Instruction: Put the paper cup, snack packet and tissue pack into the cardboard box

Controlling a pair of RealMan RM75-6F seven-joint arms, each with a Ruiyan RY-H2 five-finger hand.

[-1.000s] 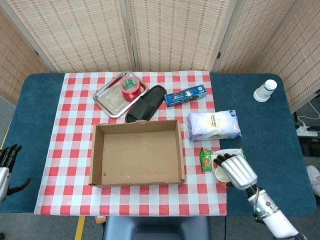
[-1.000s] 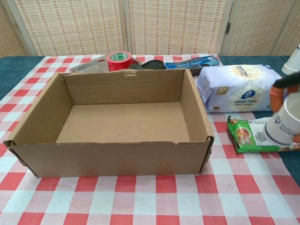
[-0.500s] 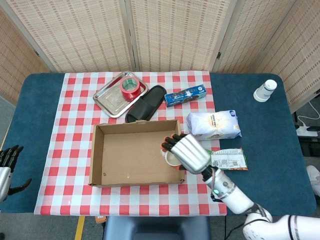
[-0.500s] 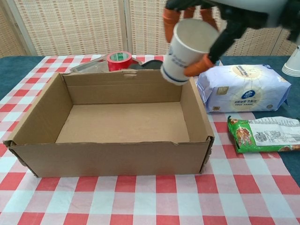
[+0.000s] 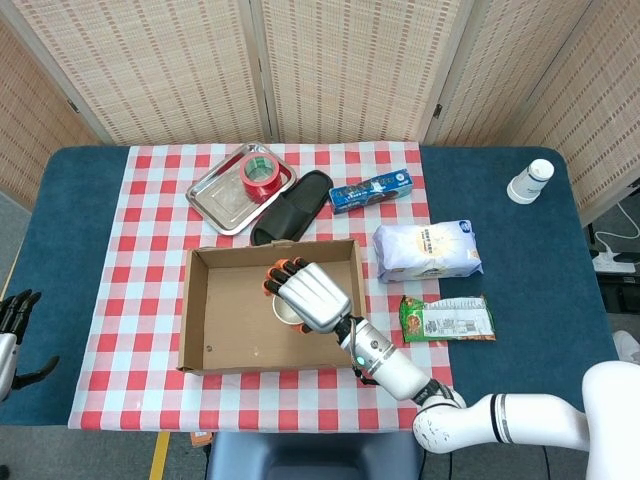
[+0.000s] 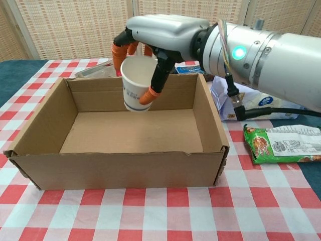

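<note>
My right hand (image 5: 310, 294) (image 6: 160, 37) grips the white paper cup (image 6: 136, 83) (image 5: 287, 310) upright, over the open cardboard box (image 5: 205, 312) (image 6: 45, 113), near its middle. The green snack packet (image 5: 445, 319) (image 6: 283, 143) lies flat on the checked cloth right of the box. The white and blue tissue pack (image 5: 428, 250) (image 6: 261, 95) rests behind the packet. My left hand (image 5: 12, 330) hangs open at the far left edge, over the table's left end.
Behind the box sit a metal tray (image 5: 222, 200) with a red tape roll (image 5: 259, 177) (image 6: 127, 64), a black slipper (image 5: 292, 207) and a blue packet (image 5: 371, 190). A stack of white cups (image 5: 530, 181) stands on the blue cloth at the far right.
My right hand has carried the paper cup leftward from beside the snack packet, over the box's right wall, and raised it over the box. The left hand has not moved.
</note>
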